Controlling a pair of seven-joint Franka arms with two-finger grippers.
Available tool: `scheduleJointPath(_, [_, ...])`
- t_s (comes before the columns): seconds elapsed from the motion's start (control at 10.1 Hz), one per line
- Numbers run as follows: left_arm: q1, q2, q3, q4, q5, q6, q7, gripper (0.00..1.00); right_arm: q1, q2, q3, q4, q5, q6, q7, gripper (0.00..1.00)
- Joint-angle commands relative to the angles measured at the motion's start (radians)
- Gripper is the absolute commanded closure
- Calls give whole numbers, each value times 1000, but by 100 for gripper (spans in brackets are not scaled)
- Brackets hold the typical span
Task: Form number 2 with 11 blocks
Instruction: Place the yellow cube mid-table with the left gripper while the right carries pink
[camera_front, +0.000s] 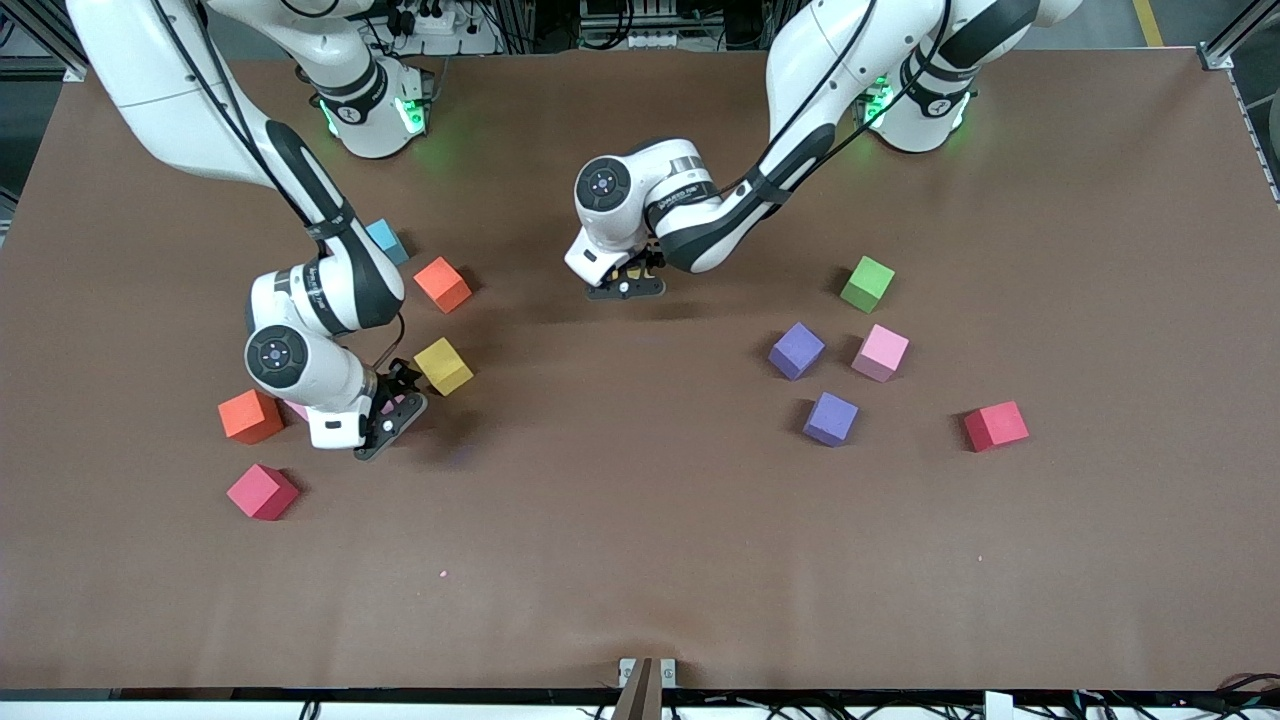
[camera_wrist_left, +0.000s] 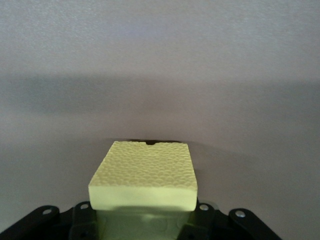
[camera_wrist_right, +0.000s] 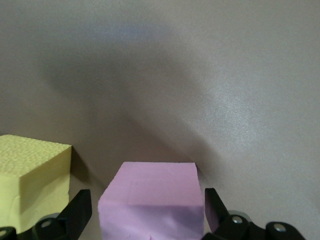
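Brown counter (camera_front: 640, 560), blocks scattered: left tool (camera_front: 628, 284), upper centre of frame, clamps a yellow block (camera_wrist_left: 145, 175) for placing; right tool (camera_front: 392, 408) stands wide astride a pink block (camera_wrist_right: 152, 202), ready to grasp.

No word, number or brand can be read for certain; small light lettering runs along a dark band on the wrist link of the left arm (camera_front: 690, 190), just above the left gripper (camera_front: 625, 285), too small to make out; like lettering sits on the wrist link of the right arm (camera_front: 320, 285), above the right gripper (camera_front: 390, 415), equally unreadable; the blocks' faces are blank, as on the yellow block (camera_wrist_left: 145, 177) and the pink block (camera_wrist_right: 152, 202).
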Motion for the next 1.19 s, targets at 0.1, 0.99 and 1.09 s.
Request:
scheduleJointPath(0.1, [-38,-8,7,15,29,3,7,100,-72,20,8,-7,-37,27,-72,0])
scheduleJointPath(0.99, [-76,-2,9,12,28,28,36,0,-49,3,17,15,-37,16,-75,61])
scheduleJointPath(1.09, [-66,-9,9,13,22,26,33,0,-47,-17,31,19,-36,15,-67,66])
